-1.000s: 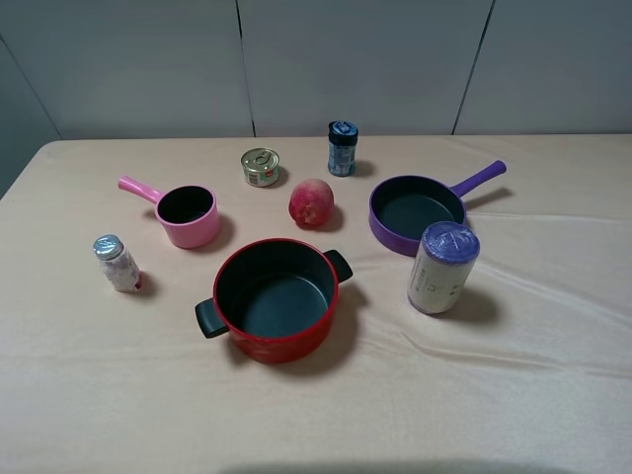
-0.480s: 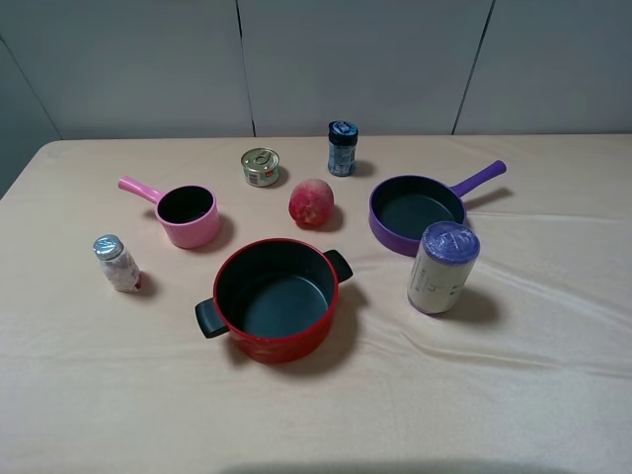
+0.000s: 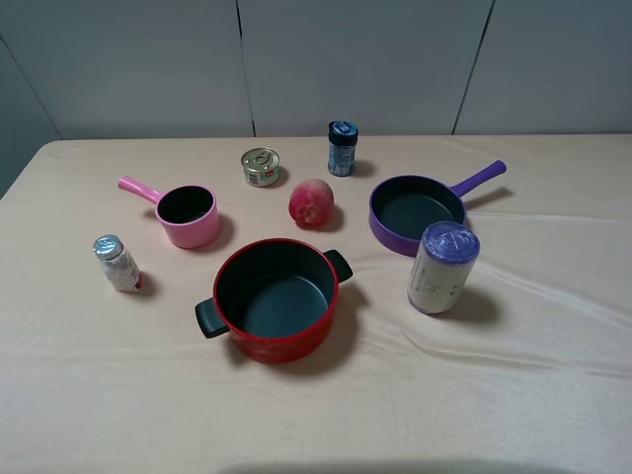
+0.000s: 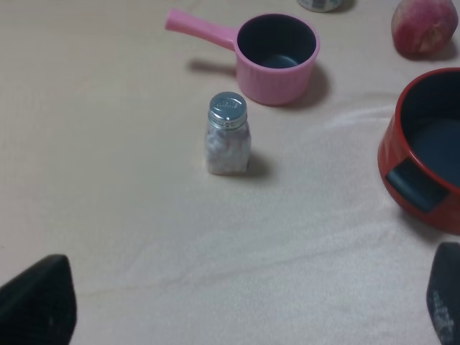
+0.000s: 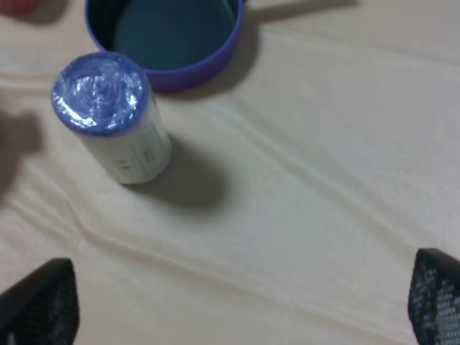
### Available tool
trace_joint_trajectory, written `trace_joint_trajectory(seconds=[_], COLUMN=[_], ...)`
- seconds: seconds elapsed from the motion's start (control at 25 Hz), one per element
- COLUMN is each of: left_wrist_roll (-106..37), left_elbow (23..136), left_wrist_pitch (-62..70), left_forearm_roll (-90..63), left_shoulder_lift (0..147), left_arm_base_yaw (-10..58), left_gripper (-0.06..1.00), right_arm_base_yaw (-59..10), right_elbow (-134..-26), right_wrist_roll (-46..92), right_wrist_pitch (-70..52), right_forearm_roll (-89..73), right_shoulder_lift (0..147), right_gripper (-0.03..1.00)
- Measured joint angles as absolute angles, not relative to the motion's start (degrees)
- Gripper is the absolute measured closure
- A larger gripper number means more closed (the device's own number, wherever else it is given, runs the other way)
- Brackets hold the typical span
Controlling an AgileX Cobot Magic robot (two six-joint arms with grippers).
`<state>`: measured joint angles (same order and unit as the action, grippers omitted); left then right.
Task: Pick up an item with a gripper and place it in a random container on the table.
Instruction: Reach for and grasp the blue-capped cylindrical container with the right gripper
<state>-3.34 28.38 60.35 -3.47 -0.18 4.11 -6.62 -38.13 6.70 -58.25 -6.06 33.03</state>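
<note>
The cream-white canister point(image 3: 442, 268) with a shiny purple top stands upright on the table's right side, just in front of the purple pan. It also shows in the right wrist view point(image 5: 115, 118), ahead of my right gripper point(image 5: 236, 302), which is open and empty and well short of it. The pink saucepan point(image 3: 188, 214) with a dark inside stands at the left, its handle pointing back left. It shows in the left wrist view point(image 4: 277, 57) too. My left gripper point(image 4: 241, 302) is open and empty, short of the small bottle. Neither gripper shows in the exterior view.
A red two-handled pot point(image 3: 276, 298) stands at the front centre. A purple pan point(image 3: 417, 211), a peach point(image 3: 311, 202), a tin can point(image 3: 261, 166) and a dark blue-lidded jar point(image 3: 343, 148) stand behind it. A small foil-capped bottle point(image 3: 117, 263) is at the left.
</note>
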Motion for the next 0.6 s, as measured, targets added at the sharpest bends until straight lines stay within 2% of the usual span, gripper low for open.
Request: trace_joint_trajectory(seconds=[0.16, 0.6], left_wrist_roll=[-3.34, -3.34], left_elbow=[28.38, 28.38], left_wrist_pitch=[60.35, 60.35], left_forearm_roll=[-3.47, -3.47], left_shoulder_lift=[-0.18, -0.18], left_arm_base_yaw=[4.11, 4.11], left_gripper=[-0.05, -0.05], right_arm_base_yaw=[-7.12, -17.70], right_elbow=[-39.26, -45.57], right_wrist_roll=[7.00, 7.75], right_wrist_pitch=[-58.37, -58.22], right_forearm_roll=[-6.69, -4.96], right_shoulder_lift=[36.24, 48.82], right_gripper=[0.27, 0.27])
